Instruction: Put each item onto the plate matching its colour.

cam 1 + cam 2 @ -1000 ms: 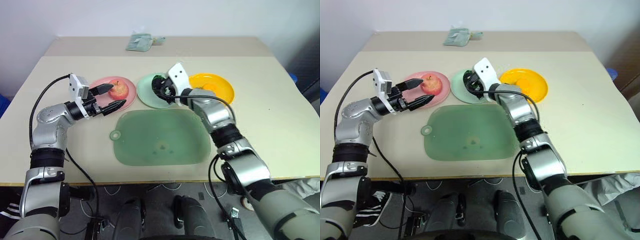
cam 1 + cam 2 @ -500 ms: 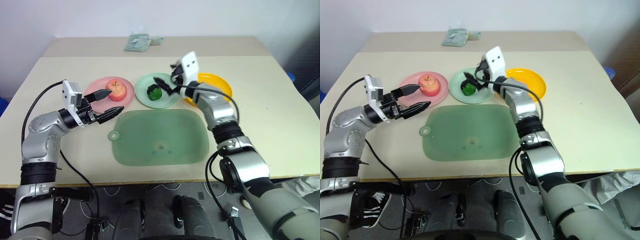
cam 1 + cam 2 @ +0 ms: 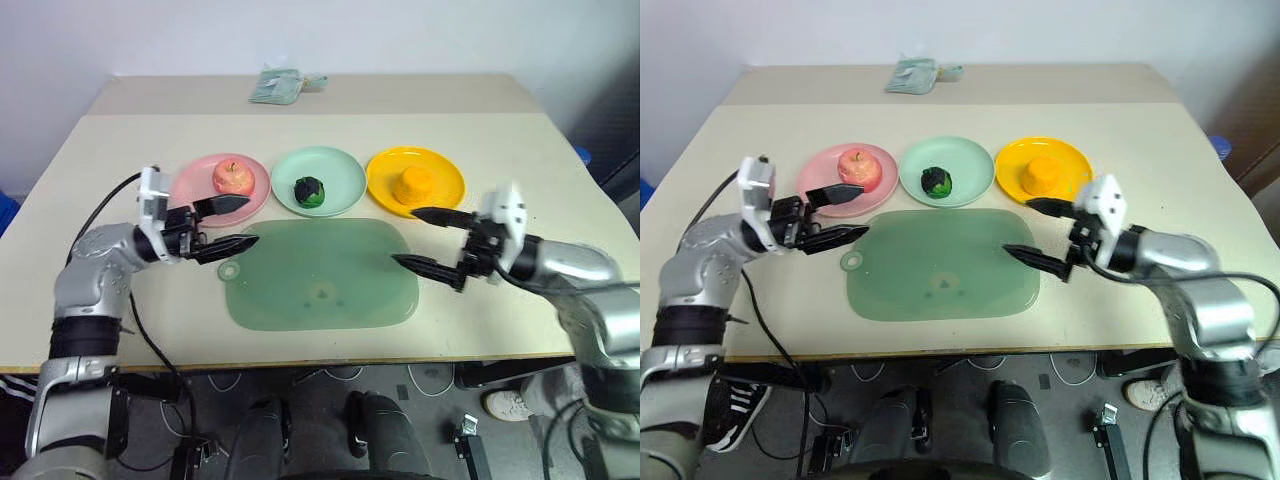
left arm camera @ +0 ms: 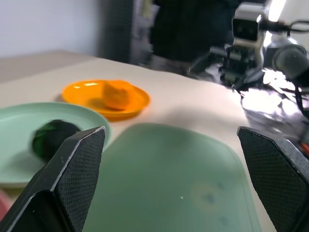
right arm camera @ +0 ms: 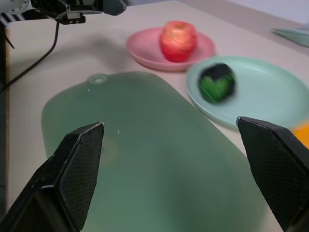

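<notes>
Resting on matching plates: apple point(image 3: 232, 176) on pink plate point(image 3: 192, 184), green fruit point(image 3: 309, 190) on mint plate point(image 3: 345, 172), orange fruit point(image 3: 414, 184) on yellow plate point(image 3: 445, 180). Left gripper point(image 3: 233, 223) and right gripper point(image 3: 421, 240): jaws spread, nothing held.

The table point(image 3: 560, 160) was a pale beige top, with a second beige surface point(image 3: 420, 92) butted against its far edge. Three round plates stood in a row across the middle: a pink plate point(image 3: 195, 185) on the left, a mint green plate point(image 3: 345, 175) in the centre and a yellow-orange plate point(image 3: 445, 175) on the right, each just beside its neighbour. Just in front of them lay a large translucent green mat point(image 3: 320, 275), a rounded rectangle with a small holed tab at its left edge, its far edge close to the plates. A crumpled greenish packet point(image 3: 282, 84) lay on the far surface, well apart from the plates.
</notes>
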You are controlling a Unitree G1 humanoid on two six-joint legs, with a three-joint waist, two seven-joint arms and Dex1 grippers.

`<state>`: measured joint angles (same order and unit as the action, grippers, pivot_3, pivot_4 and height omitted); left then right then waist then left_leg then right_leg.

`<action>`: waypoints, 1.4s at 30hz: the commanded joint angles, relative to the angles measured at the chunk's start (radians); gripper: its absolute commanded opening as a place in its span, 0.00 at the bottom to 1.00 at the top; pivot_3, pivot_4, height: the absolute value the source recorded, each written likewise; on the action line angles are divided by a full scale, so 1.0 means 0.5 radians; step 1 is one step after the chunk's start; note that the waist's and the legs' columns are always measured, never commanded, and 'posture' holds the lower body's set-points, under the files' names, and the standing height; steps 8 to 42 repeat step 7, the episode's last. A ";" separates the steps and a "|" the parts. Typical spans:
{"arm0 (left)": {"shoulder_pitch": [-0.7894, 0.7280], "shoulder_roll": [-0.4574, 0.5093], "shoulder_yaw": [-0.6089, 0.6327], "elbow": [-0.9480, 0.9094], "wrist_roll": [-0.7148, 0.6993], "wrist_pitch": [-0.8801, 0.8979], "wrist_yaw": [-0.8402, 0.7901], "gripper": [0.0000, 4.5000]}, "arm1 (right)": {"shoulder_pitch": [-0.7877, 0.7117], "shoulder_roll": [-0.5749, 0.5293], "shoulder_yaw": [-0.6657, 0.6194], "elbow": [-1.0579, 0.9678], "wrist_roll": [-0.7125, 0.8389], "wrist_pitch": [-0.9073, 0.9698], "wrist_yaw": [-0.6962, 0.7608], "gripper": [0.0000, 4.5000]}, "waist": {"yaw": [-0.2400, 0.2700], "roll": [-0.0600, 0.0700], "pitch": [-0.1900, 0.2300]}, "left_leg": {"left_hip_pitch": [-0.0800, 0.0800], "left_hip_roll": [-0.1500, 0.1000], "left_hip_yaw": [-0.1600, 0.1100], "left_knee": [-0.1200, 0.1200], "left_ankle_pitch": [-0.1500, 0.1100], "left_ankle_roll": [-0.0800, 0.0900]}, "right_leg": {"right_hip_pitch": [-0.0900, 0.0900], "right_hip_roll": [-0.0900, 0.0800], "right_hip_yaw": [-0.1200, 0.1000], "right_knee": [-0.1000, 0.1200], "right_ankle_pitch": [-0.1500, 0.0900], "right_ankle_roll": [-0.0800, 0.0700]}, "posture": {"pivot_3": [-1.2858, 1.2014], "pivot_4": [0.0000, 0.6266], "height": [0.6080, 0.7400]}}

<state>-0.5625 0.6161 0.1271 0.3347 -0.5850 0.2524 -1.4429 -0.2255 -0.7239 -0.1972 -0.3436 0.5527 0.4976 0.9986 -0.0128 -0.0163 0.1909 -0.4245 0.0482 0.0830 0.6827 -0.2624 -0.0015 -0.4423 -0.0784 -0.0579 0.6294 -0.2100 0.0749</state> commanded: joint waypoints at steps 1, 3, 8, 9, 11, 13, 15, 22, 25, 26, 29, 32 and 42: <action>-0.033 -0.041 -0.018 0.036 0.021 -0.055 -0.055 1.00 | 0.138 -0.060 -0.135 -0.197 0.055 -0.001 -0.035 0.99 | 0.001 0.000 0.000 | 0.000 0.000 0.000 0.000 0.000 0.000 | 0.000 0.000 0.000 0.000 0.000 0.000 | 0.52 0.24 1.00; -0.023 -0.057 -0.011 0.016 0.010 -0.049 -0.052 1.00 | 0.176 -0.097 -0.149 -0.229 0.032 -0.027 -0.045 0.99 | 0.004 0.000 0.000 | -0.001 0.000 0.000 0.001 0.000 0.000 | 0.000 -0.001 0.000 0.000 0.000 0.000 | 0.52 0.24 1.00; 0.036 -0.064 0.006 0.028 0.025 -0.085 -0.031 1.00 | 0.024 -0.118 -0.031 -0.129 -0.045 -0.061 -0.087 0.99 | 0.000 0.000 0.000 | 0.000 0.000 -0.002 0.002 0.000 0.000 | 0.000 -0.002 0.001 0.000 -0.003 -0.005 | 0.52 0.24 1.00; 0.036 -0.064 0.006 0.028 0.025 -0.085 -0.031 1.00 | 0.024 -0.118 -0.031 -0.129 -0.045 -0.061 -0.087 0.99 | 0.000 0.000 0.000 | 0.000 0.000 -0.002 0.002 0.000 0.000 | 0.000 -0.002 0.001 0.000 -0.003 -0.005 | 0.52 0.24 1.00; 0.036 -0.064 0.006 0.028 0.025 -0.085 -0.031 1.00 | 0.024 -0.118 -0.031 -0.129 -0.045 -0.061 -0.087 0.99 | 0.000 0.000 0.000 | 0.000 0.000 -0.002 0.002 0.000 0.000 | 0.000 -0.002 0.001 0.000 -0.003 -0.005 | 0.52 0.24 1.00; 0.036 -0.064 0.006 0.028 0.025 -0.085 -0.031 1.00 | 0.024 -0.118 -0.031 -0.129 -0.045 -0.061 -0.087 0.99 | 0.000 0.000 0.000 | 0.000 0.000 -0.002 0.002 0.000 0.000 | 0.000 -0.002 0.001 0.000 -0.003 -0.005 | 0.52 0.24 1.00; 0.036 -0.064 0.006 0.028 0.025 -0.085 -0.031 1.00 | 0.024 -0.118 -0.031 -0.129 -0.045 -0.061 -0.087 0.99 | 0.000 0.000 0.000 | 0.000 0.000 -0.002 0.002 0.000 0.000 | 0.000 -0.002 0.001 0.000 -0.003 -0.005 | 0.52 0.24 1.00; 0.036 -0.064 0.006 0.028 0.025 -0.085 -0.031 1.00 | 0.024 -0.118 -0.031 -0.129 -0.045 -0.061 -0.087 0.99 | 0.000 0.000 0.000 | 0.000 0.000 -0.002 0.002 0.000 0.000 | 0.000 -0.002 0.001 0.000 -0.003 -0.005 | 0.52 0.24 1.00; 0.036 -0.064 0.006 0.028 0.025 -0.085 -0.031 1.00 | 0.024 -0.118 -0.031 -0.129 -0.045 -0.061 -0.087 0.99 | 0.000 0.000 0.000 | 0.000 0.000 -0.002 0.002 0.000 0.000 | 0.000 -0.002 0.001 0.000 -0.003 -0.005 | 0.52 0.24 1.00; 0.036 -0.064 0.006 0.028 0.025 -0.085 -0.031 1.00 | 0.024 -0.118 -0.031 -0.129 -0.045 -0.061 -0.087 0.99 | 0.000 0.000 0.000 | 0.000 0.000 -0.002 0.002 0.000 0.000 | 0.000 -0.002 0.001 0.000 -0.003 -0.005 | 0.52 0.24 1.00; 0.036 -0.064 0.006 0.028 0.025 -0.085 -0.031 1.00 | 0.024 -0.118 -0.031 -0.129 -0.045 -0.061 -0.087 0.99 | 0.000 0.000 0.000 | 0.000 0.000 -0.002 0.002 0.000 0.000 | 0.000 -0.002 0.001 0.000 -0.003 -0.005 | 0.52 0.24 1.00; 0.036 -0.064 0.006 0.028 0.025 -0.085 -0.031 1.00 | 0.024 -0.118 -0.031 -0.129 -0.045 -0.061 -0.087 0.99 | 0.000 0.000 0.000 | 0.000 0.000 -0.002 0.002 0.000 0.000 | 0.000 -0.002 0.001 0.000 -0.003 -0.005 | 0.52 0.24 1.00; 0.036 -0.064 0.006 0.028 0.025 -0.085 -0.031 1.00 | 0.024 -0.118 -0.031 -0.129 -0.045 -0.061 -0.087 0.99 | 0.000 0.000 0.000 | 0.000 0.000 -0.002 0.002 0.000 0.000 | 0.000 -0.002 0.001 0.000 -0.003 -0.005 | 0.52 0.24 1.00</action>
